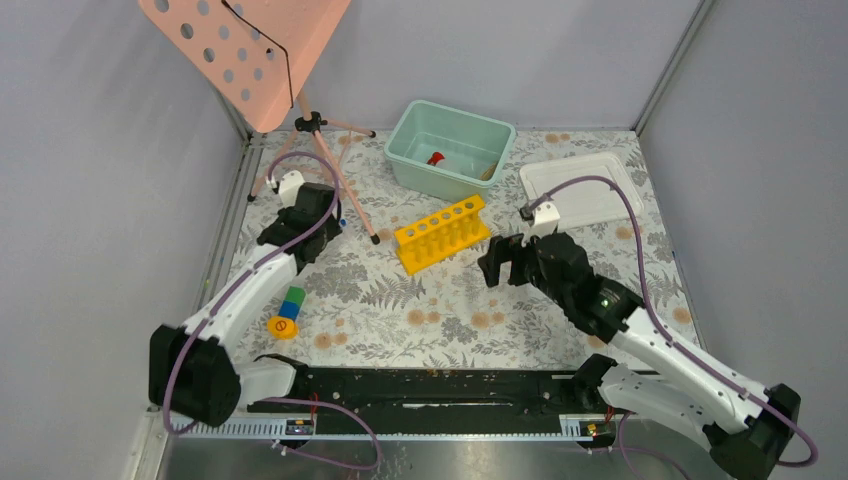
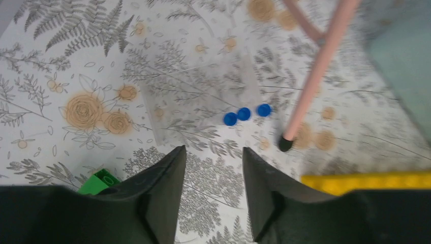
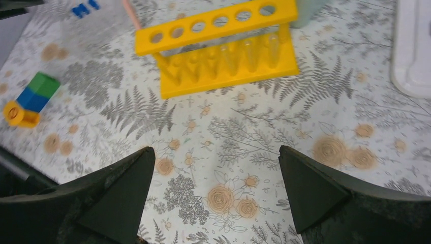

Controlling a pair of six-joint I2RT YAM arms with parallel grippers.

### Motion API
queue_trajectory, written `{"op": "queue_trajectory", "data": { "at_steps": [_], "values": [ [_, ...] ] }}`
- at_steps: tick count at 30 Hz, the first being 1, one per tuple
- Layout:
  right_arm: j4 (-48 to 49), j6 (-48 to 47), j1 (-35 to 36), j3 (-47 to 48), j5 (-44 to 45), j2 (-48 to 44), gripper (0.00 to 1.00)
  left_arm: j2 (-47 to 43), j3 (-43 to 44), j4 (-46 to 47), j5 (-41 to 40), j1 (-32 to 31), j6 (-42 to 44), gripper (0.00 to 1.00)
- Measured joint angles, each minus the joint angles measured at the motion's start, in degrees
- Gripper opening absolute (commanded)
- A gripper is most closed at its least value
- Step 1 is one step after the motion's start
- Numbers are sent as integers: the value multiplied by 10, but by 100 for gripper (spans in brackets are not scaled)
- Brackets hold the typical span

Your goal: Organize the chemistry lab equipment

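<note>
One red-capped bottle (image 1: 435,158) in teal bin (image 1: 420,172), shown overhead only

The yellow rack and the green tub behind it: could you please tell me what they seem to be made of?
The yellow rack looks like moulded plastic: one even, opaque colour, a smooth, faintly glossy surface and cleanly rounded holes. The green tub also looks plastic, semi-matt, with thin walls, rounded corners and a rolled rim. The pictures cannot settle which plastic.
</note>
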Motion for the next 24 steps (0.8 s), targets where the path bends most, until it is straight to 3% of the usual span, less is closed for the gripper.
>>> {"op": "queue_trajectory", "data": {
  "at_steps": [4, 8, 10, 13, 16, 21, 24],
  "values": [
    [-64, 35, 0, 84, 69, 80, 99, -91, 0, -2, 54, 0, 16, 77],
    [-94, 53, -29, 136, 108, 142, 87, -166, 0, -4, 169, 0, 47, 97],
    [-97, 72, -83, 144, 108, 166, 82, -182, 0, -10, 234, 0, 66, 99],
    [-92, 106, -175, 144, 104, 201, 66, -187, 0, -36, 319, 0, 98, 99],
    [-77, 162, -270, 144, 88, 254, 59, -189, 0, -77, 374, 0, 137, 99],
    [-54, 281, -382, 147, 37, 359, 52, -249, -15, -124, 367, -1, 177, 99],
    [-51, 337, -415, 148, 26, 410, 51, -312, -22, -136, 337, -1, 181, 99]
  ]
}}
